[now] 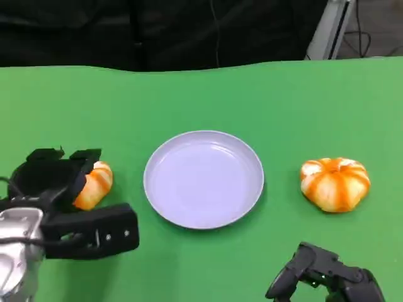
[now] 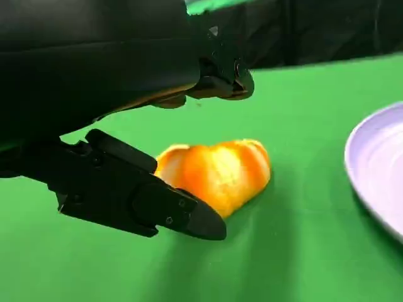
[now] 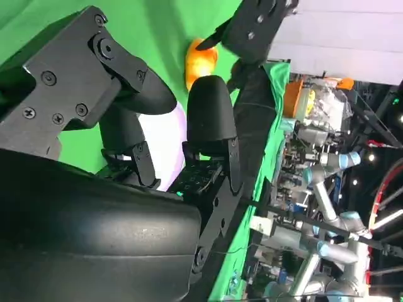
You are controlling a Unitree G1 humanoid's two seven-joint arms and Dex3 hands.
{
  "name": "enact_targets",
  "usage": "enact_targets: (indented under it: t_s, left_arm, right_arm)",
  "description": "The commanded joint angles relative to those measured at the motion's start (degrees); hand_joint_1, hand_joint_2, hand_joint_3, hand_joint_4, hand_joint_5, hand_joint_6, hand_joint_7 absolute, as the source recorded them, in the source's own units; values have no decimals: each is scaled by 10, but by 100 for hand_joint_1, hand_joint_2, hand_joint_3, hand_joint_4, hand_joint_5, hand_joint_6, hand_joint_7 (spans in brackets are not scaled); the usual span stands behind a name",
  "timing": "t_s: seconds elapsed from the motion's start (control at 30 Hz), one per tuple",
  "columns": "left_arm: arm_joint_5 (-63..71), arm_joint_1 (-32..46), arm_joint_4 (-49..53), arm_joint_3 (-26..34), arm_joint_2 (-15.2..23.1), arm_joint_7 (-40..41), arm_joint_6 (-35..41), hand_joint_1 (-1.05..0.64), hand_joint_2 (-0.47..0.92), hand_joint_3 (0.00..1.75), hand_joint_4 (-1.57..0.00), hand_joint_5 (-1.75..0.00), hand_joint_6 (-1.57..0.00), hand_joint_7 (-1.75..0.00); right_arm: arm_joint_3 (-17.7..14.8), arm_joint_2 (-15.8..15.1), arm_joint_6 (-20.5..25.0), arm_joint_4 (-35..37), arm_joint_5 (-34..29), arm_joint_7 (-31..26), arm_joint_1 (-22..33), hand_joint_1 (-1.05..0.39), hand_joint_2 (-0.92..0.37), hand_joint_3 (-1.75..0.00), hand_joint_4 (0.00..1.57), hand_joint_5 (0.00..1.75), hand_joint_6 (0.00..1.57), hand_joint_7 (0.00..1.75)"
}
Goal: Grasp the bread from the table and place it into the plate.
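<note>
Bread (image 1: 93, 184) lies on the green tabletop (image 1: 264, 100) between my left hand's (image 1: 60, 195) spread fingers, not yet gripped; plate (image 1: 203, 178) just beyond. My right hand (image 1: 324, 274) rests low, holding nothing.

We see our left hand (image 1: 60, 198) at the lower left of the green table (image 1: 201, 94), its black fingers (image 1: 56, 167) curved around an orange-striped bread roll (image 1: 94, 184) that sits on the cloth. Just to the right of that roll lies a pale round plate (image 1: 203, 178), bare inside. Further right, well apart from the plate, a second roll (image 1: 334, 183), round and pumpkin-shaped, rests on the table. Our right hand (image 1: 324, 274) sits low at the bottom right edge, fingers curled, holding nothing.
</note>
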Motion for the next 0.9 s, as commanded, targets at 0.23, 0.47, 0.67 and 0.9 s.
enact_targets:
  t_s: [0.23, 0.47, 0.67, 0.9]
  left_arm:
    - [-26, -134, 265, -57, -32, 47, 5, -52, 88, 1, -14, -26, -27, -1]
    - [-64, -165, 364, -78, -41, 81, -32, -53, 88, 0, -17, -20, -28, 0]
    - [-107, -158, 420, -79, -39, 130, -117, -28, 90, 3, -76, -127, -112, -9]
    - [-104, -139, 344, -81, -16, 311, -228, -19, 87, 34, -83, -174, -61, -170]
  right_arm:
    - [-3, -1, -14, 3, -2, -5, 0, -6, -27, -139, 76, 157, 81, 130]
    - [-1, 1, -12, 3, -4, -7, 0, -7, -27, -137, 77, 156, 82, 129]
    - [-2, 1, -11, 0, -8, -8, -1, -8, -28, -137, 77, 156, 83, 128]
    - [-1, -1, -9, 0, -7, -8, 0, -6, -28, -138, 77, 156, 83, 128]
